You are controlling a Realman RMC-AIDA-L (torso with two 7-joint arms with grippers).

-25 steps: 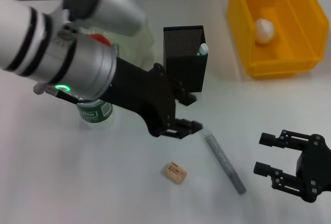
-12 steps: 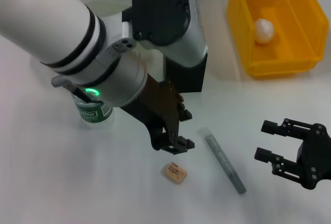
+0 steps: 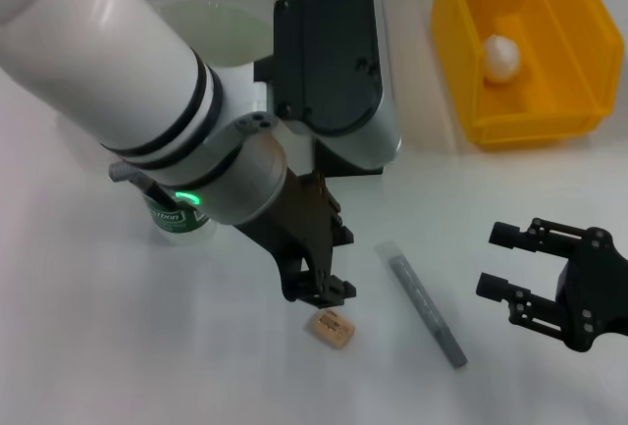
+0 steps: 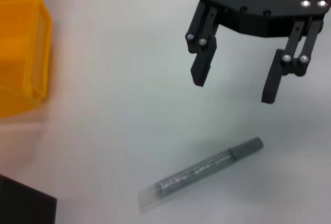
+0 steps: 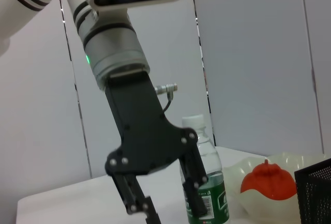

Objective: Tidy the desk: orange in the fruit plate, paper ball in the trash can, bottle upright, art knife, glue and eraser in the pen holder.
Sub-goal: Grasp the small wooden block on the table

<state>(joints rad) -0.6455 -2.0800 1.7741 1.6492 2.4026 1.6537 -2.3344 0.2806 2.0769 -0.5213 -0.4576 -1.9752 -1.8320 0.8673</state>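
My left gripper hangs open just behind the tan eraser, fingers pointing down; from the right wrist it shows as left gripper. The grey art knife lies to the eraser's right, also seen as art knife. To the knife's right, my right gripper stands open and empty. The bottle stands upright behind my left arm. The orange sits in the fruit plate. The paper ball lies in the yellow trash can. My arm mostly hides the pen holder. The glue is hidden.
My bulky left arm spans the table's middle and covers the area in front of the pen holder. White tabletop shows along the front edge and between the art knife and the trash can.
My left arm has swung in front of the pen holder. Its gripper moved from the art knife's far end to just above the eraser. The right gripper barely shifted.
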